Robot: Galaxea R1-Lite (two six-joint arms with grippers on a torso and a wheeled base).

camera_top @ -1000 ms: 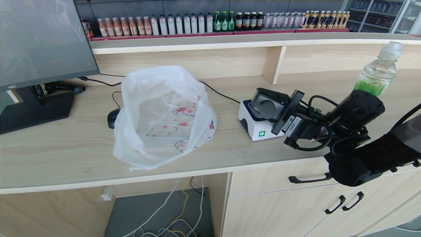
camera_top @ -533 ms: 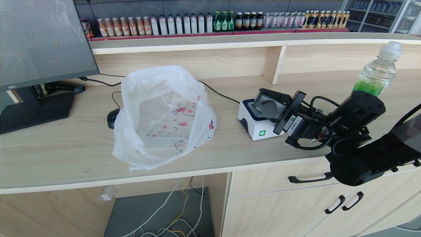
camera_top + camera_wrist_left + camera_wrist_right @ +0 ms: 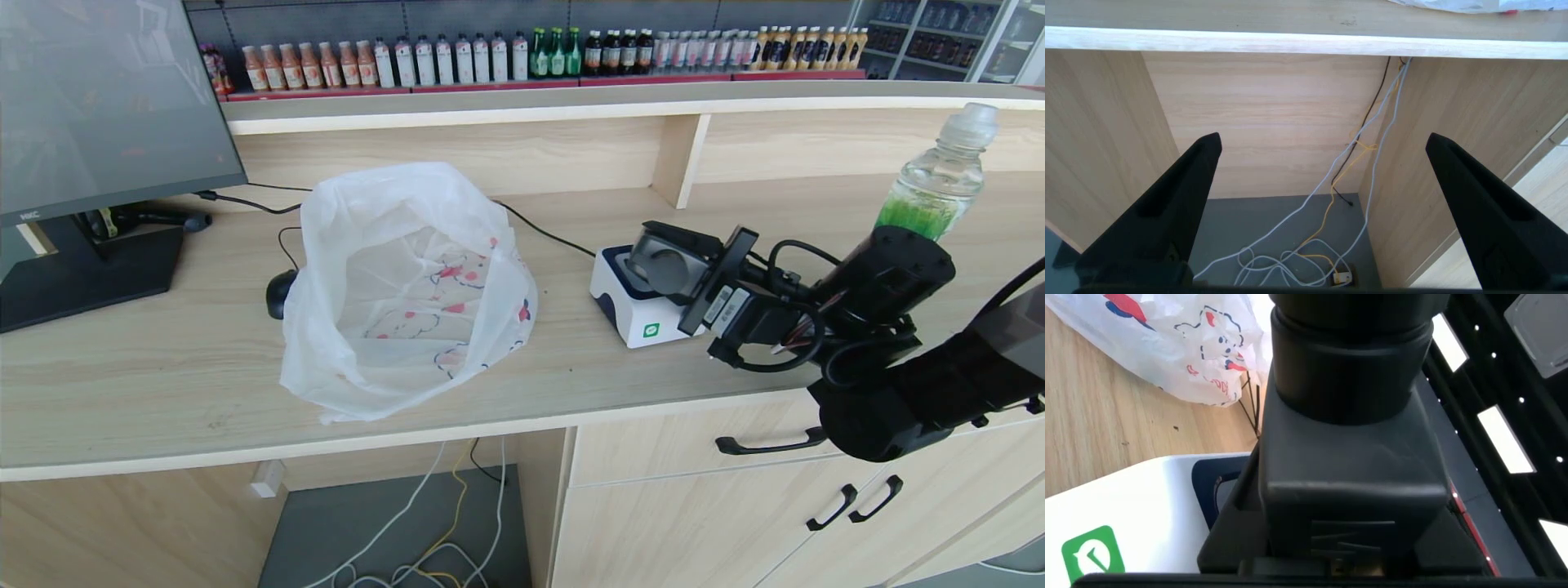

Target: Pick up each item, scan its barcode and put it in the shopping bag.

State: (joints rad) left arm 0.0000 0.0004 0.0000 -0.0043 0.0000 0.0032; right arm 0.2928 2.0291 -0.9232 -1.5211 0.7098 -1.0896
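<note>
My right gripper [image 3: 695, 276] hovers just over the white scanner box [image 3: 641, 325] on the counter, shut on a black container [image 3: 665, 260] with a round neck. In the right wrist view that black container [image 3: 1347, 465] sits directly above the scanner box [image 3: 1127, 510]. The white shopping bag [image 3: 408, 286] with red and blue prints stands open to the scanner's left. A clear bottle with a green label [image 3: 935, 175] stands at the back right. My left gripper [image 3: 1323, 204] hangs open in front of the counter edge with nothing between its fingers.
A monitor [image 3: 106, 98] on a black stand is at the far left, with a black mouse [image 3: 279, 292] and cables beside the bag. A raised wooden shelf [image 3: 571, 106] runs along the back. Drawers with black handles [image 3: 771, 445] lie under the counter; loose cables [image 3: 1323, 245] cover the floor.
My right gripper and the black container have shifted slightly to the right over the scanner box. The bag and the green-labelled bottle have not moved.
</note>
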